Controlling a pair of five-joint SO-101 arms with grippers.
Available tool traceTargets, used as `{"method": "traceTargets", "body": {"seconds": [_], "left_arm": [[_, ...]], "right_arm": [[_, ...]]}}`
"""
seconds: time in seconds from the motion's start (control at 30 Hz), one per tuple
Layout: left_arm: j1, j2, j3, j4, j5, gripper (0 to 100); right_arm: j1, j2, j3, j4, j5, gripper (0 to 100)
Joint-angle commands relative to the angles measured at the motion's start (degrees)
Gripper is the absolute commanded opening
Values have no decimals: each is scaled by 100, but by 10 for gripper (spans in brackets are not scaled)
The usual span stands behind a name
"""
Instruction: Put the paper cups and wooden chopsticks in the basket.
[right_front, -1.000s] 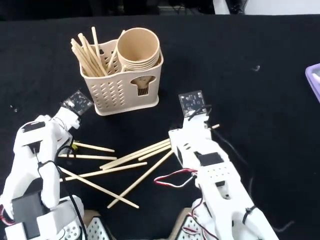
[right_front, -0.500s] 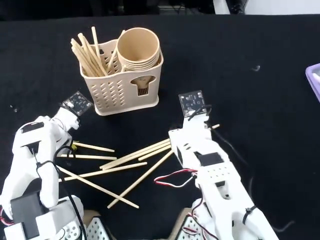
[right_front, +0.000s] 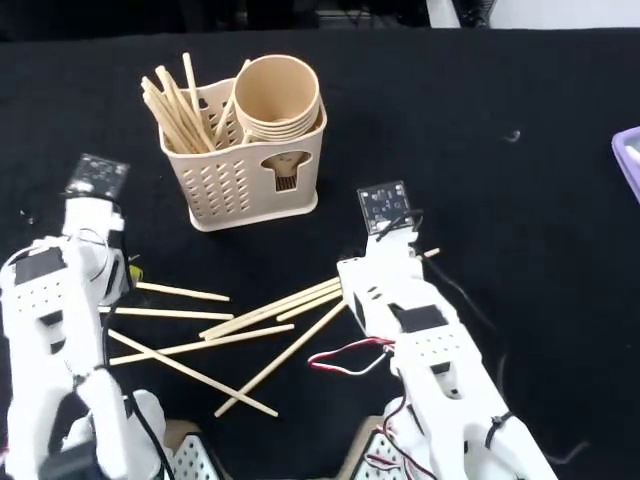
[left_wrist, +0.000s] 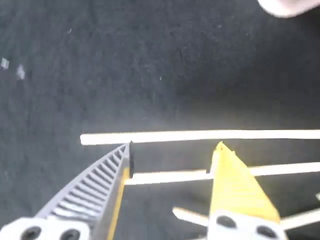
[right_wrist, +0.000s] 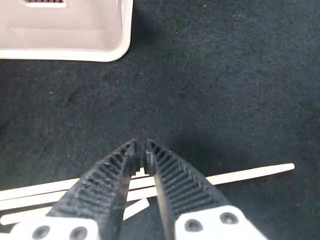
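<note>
The beige basket (right_front: 250, 170) stands at the back left, holding a stack of paper cups (right_front: 278, 95) and several wooden chopsticks (right_front: 172, 108). More loose chopsticks (right_front: 240, 325) lie fanned on the black table between the arms. My left gripper (left_wrist: 173, 146) is open just above them; one chopstick (left_wrist: 200, 136) runs past its fingertips and another chopstick (left_wrist: 167, 176) lies between the grey and yellow fingers. My right gripper (right_wrist: 140, 147) is shut with nothing in it, its tips over the ends of a few chopsticks (right_wrist: 250, 173). The basket's base (right_wrist: 65, 35) is just beyond it.
The left arm (right_front: 60, 300) stands at the table's left front and the right arm (right_front: 405, 320) at the middle front. A purple thing (right_front: 628, 150) pokes in at the right edge. The black cloth spreads bare to the right of the basket.
The left arm has swung left and away from the basket, its wrist now farther back over the chopsticks' left ends. The right arm has kept still.
</note>
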Motion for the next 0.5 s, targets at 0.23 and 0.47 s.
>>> {"method": "traceTargets", "body": {"seconds": [0.23,0.47], "left_arm": [[-514,-211,-470,1609,4879,265],[-567,1064,-602,1688,6022,265]], "right_arm": [[-105,-127,13,-132,26,29],[-105,-127,13,-132,26,29]]}}
